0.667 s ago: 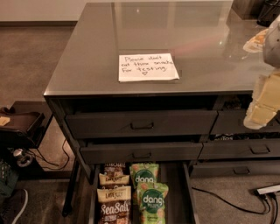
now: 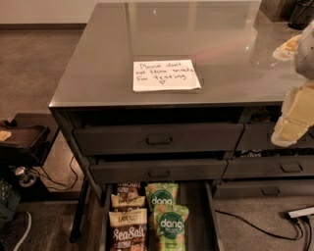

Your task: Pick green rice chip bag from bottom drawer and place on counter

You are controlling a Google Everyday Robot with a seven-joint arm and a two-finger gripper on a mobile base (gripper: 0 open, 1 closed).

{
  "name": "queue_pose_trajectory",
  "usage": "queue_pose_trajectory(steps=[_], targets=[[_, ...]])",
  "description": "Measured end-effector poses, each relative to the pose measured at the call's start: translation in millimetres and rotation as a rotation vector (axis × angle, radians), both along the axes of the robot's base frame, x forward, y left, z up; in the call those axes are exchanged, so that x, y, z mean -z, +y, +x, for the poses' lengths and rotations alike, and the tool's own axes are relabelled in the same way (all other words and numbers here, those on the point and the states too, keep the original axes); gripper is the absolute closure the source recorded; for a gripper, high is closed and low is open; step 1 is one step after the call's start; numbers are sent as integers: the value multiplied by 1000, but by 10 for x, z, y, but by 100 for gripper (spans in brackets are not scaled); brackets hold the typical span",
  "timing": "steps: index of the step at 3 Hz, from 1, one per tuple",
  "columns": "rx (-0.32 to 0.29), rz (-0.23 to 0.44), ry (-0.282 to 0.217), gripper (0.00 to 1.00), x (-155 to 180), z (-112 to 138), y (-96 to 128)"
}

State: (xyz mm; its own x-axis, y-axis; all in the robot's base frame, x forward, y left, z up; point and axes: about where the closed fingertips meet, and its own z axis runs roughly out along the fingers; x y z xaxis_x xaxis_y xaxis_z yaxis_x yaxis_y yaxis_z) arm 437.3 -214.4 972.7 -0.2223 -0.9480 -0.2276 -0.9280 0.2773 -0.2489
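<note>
Green "dang" bag point(image 2: 171, 226) in bottom drawer point(image 2: 197, 212), gripper point(image 2: 293, 117) at right edge, grip unclear

We record: grey-brown floor point(image 2: 29, 63); pale wall strip point(image 2: 44, 12) along the top left; low dark stand point(image 2: 24, 139) at far left; black cable point(image 2: 255, 223) and white power strip point(image 2: 300, 213) on the floor, lower right. Light warm and dim. Gripper point(image 2: 293, 120): right edge, before the cabinet point(image 2: 61, 115) front.

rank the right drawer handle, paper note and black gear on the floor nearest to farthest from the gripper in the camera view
Gripper: right edge, before the cabinet.
1. Drawer handle, right side, just below it.
2. Paper note, middle of the counter.
3. Black gear, far left.
</note>
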Motion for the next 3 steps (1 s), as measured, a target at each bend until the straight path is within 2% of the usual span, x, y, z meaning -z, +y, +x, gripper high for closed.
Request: queue_pose_trajectory(steps=[1, 2, 3], targets=[[-12, 89, -6, 0, 287, -133, 187], [-45, 177, -2, 0, 816, -238, 503], [-71, 282, 50, 0, 1645, -292, 883]])
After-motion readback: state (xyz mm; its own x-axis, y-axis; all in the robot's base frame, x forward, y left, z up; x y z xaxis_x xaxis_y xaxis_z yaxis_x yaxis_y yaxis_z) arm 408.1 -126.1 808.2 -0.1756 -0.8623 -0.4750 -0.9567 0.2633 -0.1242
